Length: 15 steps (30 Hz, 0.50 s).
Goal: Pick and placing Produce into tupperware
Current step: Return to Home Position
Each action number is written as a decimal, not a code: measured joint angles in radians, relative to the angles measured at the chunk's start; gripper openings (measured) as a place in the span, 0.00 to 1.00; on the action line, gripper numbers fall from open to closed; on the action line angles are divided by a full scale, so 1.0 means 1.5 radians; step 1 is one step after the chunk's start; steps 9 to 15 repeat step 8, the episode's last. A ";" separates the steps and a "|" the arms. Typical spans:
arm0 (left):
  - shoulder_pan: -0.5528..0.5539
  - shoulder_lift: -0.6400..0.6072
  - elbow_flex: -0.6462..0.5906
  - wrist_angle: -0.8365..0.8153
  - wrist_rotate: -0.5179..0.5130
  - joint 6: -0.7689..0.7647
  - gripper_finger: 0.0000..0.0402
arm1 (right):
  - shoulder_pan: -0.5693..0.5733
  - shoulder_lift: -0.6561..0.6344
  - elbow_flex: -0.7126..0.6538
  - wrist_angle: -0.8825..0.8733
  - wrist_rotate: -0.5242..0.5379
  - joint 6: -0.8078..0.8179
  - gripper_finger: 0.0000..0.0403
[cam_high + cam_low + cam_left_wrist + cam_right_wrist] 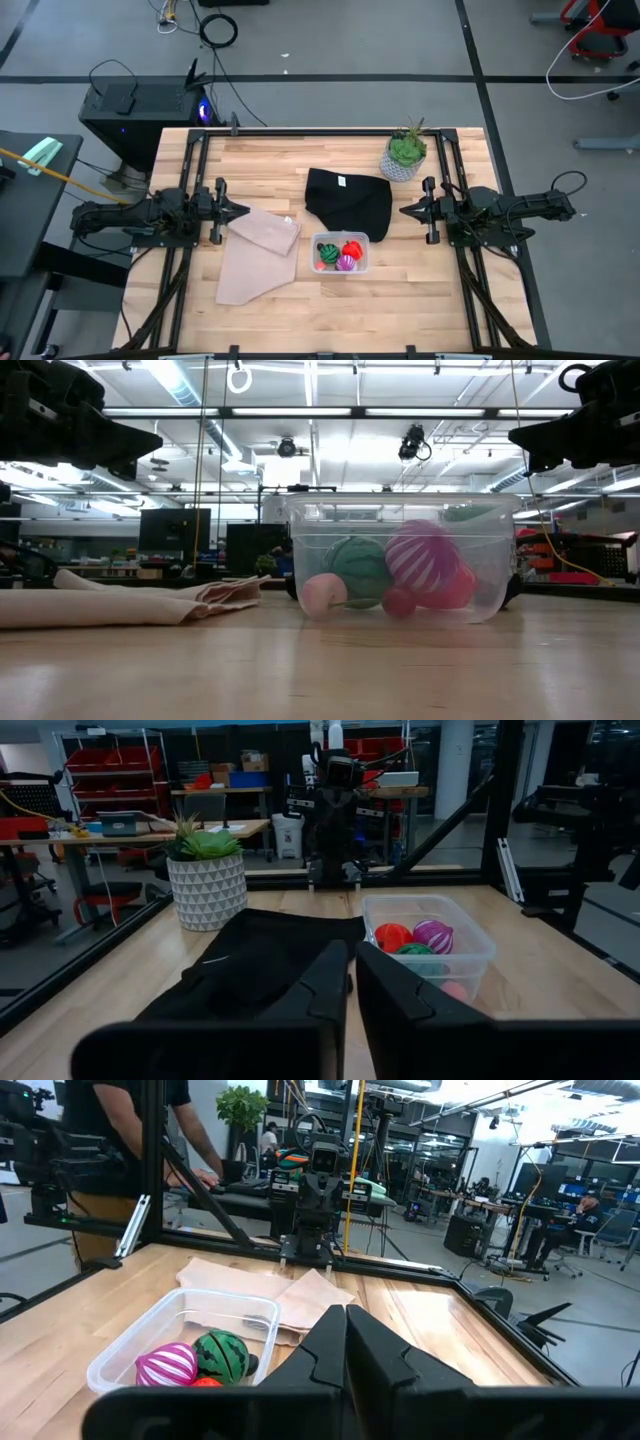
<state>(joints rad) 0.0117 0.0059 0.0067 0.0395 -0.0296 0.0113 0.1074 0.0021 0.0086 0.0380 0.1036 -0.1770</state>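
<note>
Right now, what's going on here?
Nothing is being handled. A red piece, a green striped ball and a purple ball lie in the clear tub. The left claw and right claw hang shut and empty at either side of the table, apart from the tub.

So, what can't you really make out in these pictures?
Red piece: right wrist view, almost wholly hidden behind the right pincer.
Pale pink lump in the tupperware: low view, blurred through the wall; high view, too small to identify.
Black cloth: low view, mostly hidden behind the tupperware.
</note>
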 joint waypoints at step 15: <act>0.000 0.000 0.000 0.000 0.000 0.000 0.08 | 0.000 0.000 0.000 0.000 0.000 0.000 0.04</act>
